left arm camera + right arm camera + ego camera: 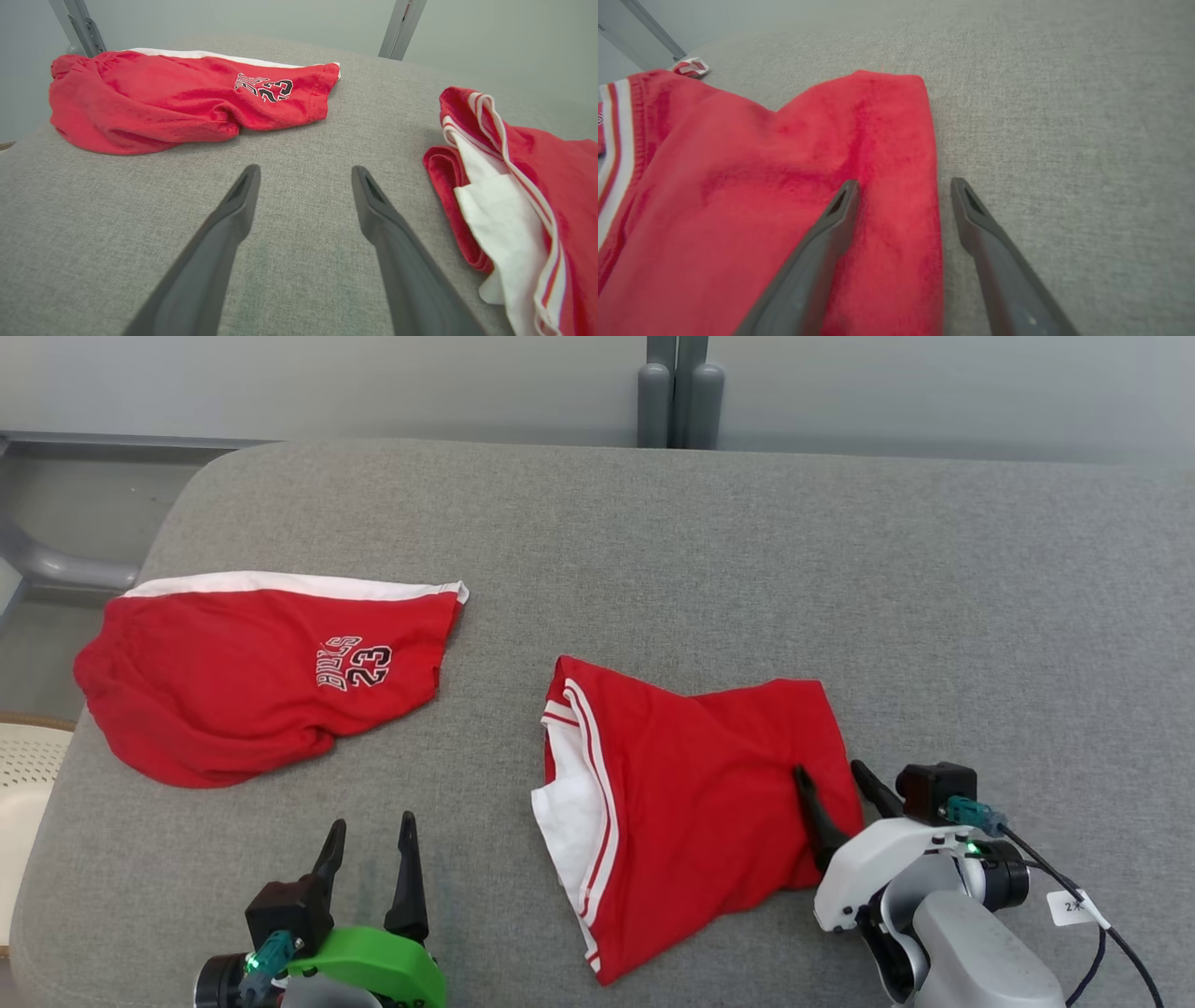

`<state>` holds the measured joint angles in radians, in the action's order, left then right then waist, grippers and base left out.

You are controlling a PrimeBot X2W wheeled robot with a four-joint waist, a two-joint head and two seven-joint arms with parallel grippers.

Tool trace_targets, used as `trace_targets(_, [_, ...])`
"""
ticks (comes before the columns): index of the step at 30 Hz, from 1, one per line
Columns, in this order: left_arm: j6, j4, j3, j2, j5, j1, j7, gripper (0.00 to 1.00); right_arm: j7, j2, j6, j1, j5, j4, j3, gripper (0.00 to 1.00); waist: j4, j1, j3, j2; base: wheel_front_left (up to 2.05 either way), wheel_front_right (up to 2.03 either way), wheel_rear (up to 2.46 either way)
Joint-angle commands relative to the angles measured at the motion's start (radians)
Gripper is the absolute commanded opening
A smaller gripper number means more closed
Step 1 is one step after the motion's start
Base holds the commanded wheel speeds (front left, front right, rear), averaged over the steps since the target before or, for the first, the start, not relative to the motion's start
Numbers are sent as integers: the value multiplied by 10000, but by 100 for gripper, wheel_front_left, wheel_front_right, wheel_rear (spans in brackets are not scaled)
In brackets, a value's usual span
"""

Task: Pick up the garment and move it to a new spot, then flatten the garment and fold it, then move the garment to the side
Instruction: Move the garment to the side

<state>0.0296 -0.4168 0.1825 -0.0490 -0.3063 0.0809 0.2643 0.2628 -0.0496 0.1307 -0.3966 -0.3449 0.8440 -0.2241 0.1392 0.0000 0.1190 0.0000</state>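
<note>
A grey fabric-topped desk before a pale wall is seen w/ 2 red garments: far left, a printed garment; near left, the left gripper, spread over bare fabric; mid-right, a striped garment, partly folded under, its right edge framed by the spread right gripper, nothing pinched.

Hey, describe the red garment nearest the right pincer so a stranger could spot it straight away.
On the wide grey fabric-covered surface, look to the robot's right, where the right pincer straddles a cloth edge. That crumpled red garment shows white lining and striped trim; the other red garment carries a printed 23.
</note>
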Motion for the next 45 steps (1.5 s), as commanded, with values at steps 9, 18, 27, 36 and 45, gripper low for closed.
trace_targets(9, [-13,58,29,-36,6,239,-5,100,0,-27,-3,-452,-441,562,-264,0,-116,0,133,0,0,0,0])
trace_targets(18, [-123,68,29,-34,205,251,-5,100,13,-48,-10,-481,-245,-124,140,0,-1334,0,25,0,0,0,0])
trace_targets(27, [-214,59,192,-37,220,429,-5,100,13,-31,-9,-249,-415,-673,-164,0,-3833,0,-21,0,0,0,0])
trace_targets(36, [-388,0,248,-39,455,555,-5,100,13,-25,-9,-80,-801,-1100,-559,0,-6379,0,148,0,0,0,0])
trace_targets(45, [-827,-281,770,-53,931,1226,-5,100,13,-11,-7,520,-970,-2088,-184,0,-6973,0,547,0,0,0,0])
